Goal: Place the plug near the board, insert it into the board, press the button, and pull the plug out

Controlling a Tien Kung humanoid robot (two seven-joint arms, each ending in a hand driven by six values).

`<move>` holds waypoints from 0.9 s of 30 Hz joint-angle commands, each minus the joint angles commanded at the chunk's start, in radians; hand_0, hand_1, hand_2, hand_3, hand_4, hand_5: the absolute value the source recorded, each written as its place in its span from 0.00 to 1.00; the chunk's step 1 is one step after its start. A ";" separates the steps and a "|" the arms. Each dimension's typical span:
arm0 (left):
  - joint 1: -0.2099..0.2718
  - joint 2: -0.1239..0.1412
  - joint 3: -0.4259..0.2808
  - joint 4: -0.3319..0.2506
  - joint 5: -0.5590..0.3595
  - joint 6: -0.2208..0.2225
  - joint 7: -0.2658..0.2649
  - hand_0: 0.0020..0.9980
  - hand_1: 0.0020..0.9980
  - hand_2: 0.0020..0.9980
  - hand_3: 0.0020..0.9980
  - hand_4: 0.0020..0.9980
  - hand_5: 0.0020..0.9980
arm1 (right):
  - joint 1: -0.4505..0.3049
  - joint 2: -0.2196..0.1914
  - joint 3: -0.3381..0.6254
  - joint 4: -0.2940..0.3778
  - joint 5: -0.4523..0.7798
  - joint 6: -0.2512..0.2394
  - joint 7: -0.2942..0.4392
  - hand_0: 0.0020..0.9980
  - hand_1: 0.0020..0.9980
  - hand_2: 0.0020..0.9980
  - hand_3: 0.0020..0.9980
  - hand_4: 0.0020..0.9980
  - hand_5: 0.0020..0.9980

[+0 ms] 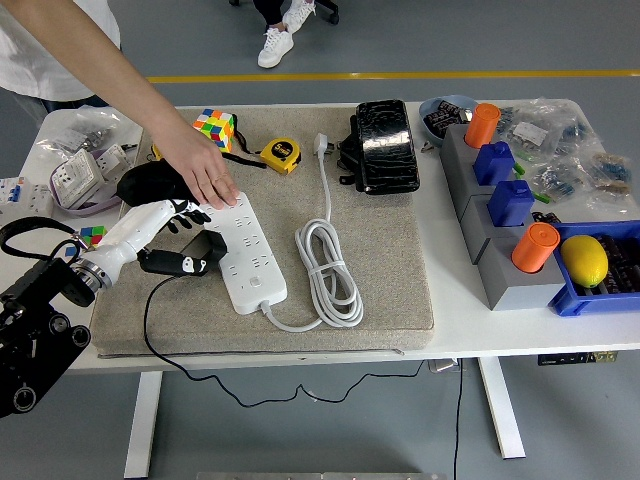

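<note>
Because the black plug is a chunky adapter block trailing a thin black cable over the near table edge, it looks light and rigid, with smooth sides that could slip; the surest hold is probably across its broad body, not the cord, which may tug as it moves. It sits over the left edge of the white board, seemingly plugged in. Just behind it, the left hand hangs over the plug with its fingers loosely spread, gripping nothing; whether they brush the plug cannot be told. Farther back, a person's hand presses flat on the board's far end, seemingly steadying it.
</note>
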 joint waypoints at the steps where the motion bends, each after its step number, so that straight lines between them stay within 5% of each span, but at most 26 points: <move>1: 0.008 0.001 -0.003 -0.008 -0.015 0.008 -0.009 0.49 0.64 0.69 0.68 1.00 0.39 | -0.001 0.000 -0.001 0.000 0.000 0.000 0.000 0.57 0.66 0.66 0.54 0.92 0.46; 2: 0.016 0.003 -0.006 -0.017 -0.028 0.017 -0.015 0.58 0.71 0.75 0.74 1.00 0.62 | -0.001 0.000 -0.001 0.000 0.000 0.000 0.000 0.56 0.66 0.66 0.54 0.92 0.46; 7: 0.061 0.012 -0.007 -0.059 -0.075 0.080 -0.056 0.58 0.71 0.75 0.74 1.00 0.62 | -0.001 0.001 0.000 -0.001 0.001 0.001 0.000 0.56 0.66 0.66 0.54 0.92 0.46; 8: 0.079 0.016 -0.008 -0.072 -0.088 0.100 -0.075 0.68 0.78 0.82 0.79 1.00 0.69 | -0.002 0.002 0.000 -0.001 0.000 0.001 0.000 0.57 0.66 0.66 0.54 0.92 0.46; 11: 0.111 0.027 -0.004 -0.096 -0.104 0.127 -0.086 0.68 0.78 0.82 0.79 1.00 0.69 | -0.003 0.003 0.001 0.000 0.000 0.001 0.000 0.57 0.66 0.66 0.54 0.92 0.46; 16: 0.148 0.039 0.025 -0.107 -0.095 0.138 -0.076 0.72 0.80 0.84 0.79 1.00 0.72 | -0.005 0.004 0.002 -0.001 -0.002 0.001 0.000 0.57 0.66 0.66 0.54 0.92 0.46; 27: 0.155 0.024 0.040 -0.089 -0.060 0.143 -0.051 0.76 0.85 0.87 0.82 1.00 0.74 | -0.006 0.003 0.006 0.005 -0.009 -0.001 0.002 0.57 0.66 0.66 0.54 0.92 0.46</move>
